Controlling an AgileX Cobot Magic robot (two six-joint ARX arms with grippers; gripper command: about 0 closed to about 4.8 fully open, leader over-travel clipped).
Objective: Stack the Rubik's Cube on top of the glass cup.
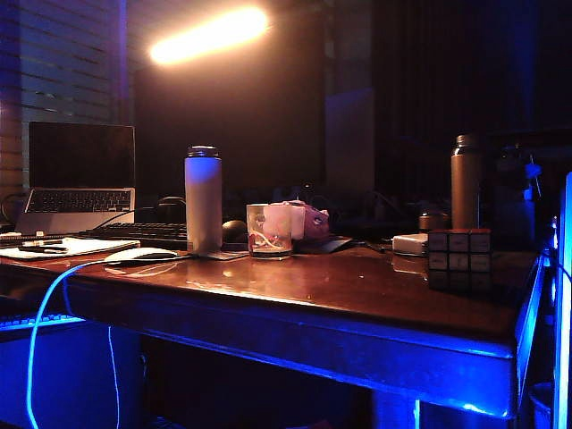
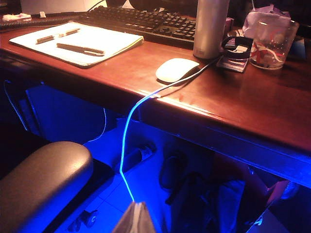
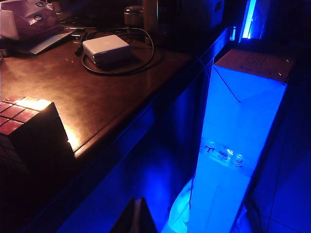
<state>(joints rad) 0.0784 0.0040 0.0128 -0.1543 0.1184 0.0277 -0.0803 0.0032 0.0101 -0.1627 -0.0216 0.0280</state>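
Note:
The Rubik's Cube [image 1: 458,249] stands on the right part of the wooden table [image 1: 357,295], also seen close by in the right wrist view [image 3: 26,126]. The glass cup [image 1: 269,230], a short clear tumbler with a red-and-white curl inside, stands mid-table beside the white bottle [image 1: 203,199]; it also shows in the left wrist view [image 2: 271,42]. My left gripper [image 2: 135,205] hangs above table height in front of the table edge, fingers pressed together, holding nothing. My right gripper [image 3: 137,200] is likewise above table height near the table's right end, shut and empty. Neither arm shows in the exterior view.
A white mouse [image 1: 140,255] with a cable, a keyboard [image 2: 141,19], a notepad with pens [image 2: 77,41] and a laptop [image 1: 79,188] fill the left side. A grey box with cable [image 3: 105,49], a brown bottle [image 1: 465,183] and a pink-white lumpy thing [image 1: 308,219] stand at the back. A tall box [image 3: 238,141] stands right of the table; a chair arm [image 2: 41,179] is at the left.

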